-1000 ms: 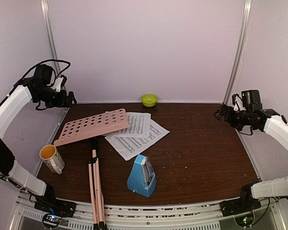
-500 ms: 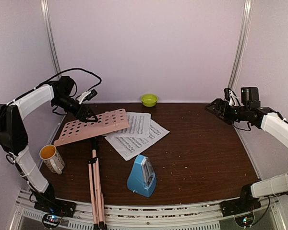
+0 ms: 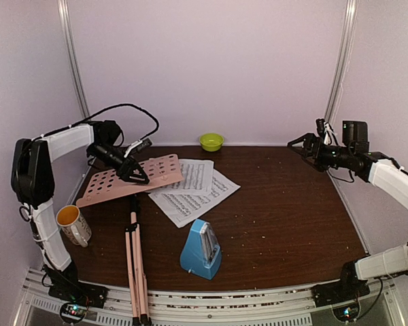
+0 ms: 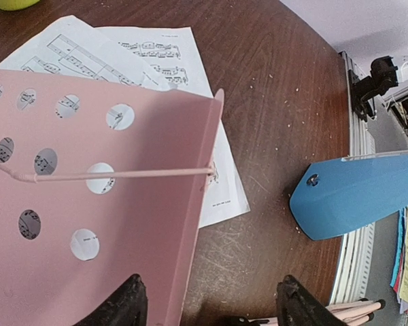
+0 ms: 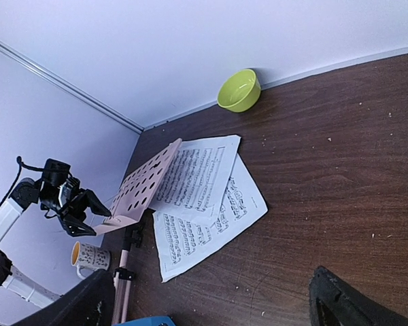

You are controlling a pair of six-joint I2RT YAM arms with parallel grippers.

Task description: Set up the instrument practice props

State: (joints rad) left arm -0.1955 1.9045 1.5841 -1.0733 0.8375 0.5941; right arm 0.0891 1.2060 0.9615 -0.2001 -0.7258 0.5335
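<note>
Left claw (image 4: 211, 302) moved over stand desk (image 4: 143, 217); mug (image 3: 73, 225) orange inside.

The left arm (image 3: 61, 139) rises along the left side, folds at a high elbow and reaches right over the far-left part of the tabletop (image 3: 292, 204); its wrist tips downward; the left gripper (image 3: 139, 163) hangs low, jaws apart, with both black fingers (image 4: 119, 309) at the bottom of its wrist view; the right arm (image 3: 394, 183) stretches from the right side toward the far end, held high; the right gripper (image 3: 299, 145) points left, jaws spread wide.
</note>
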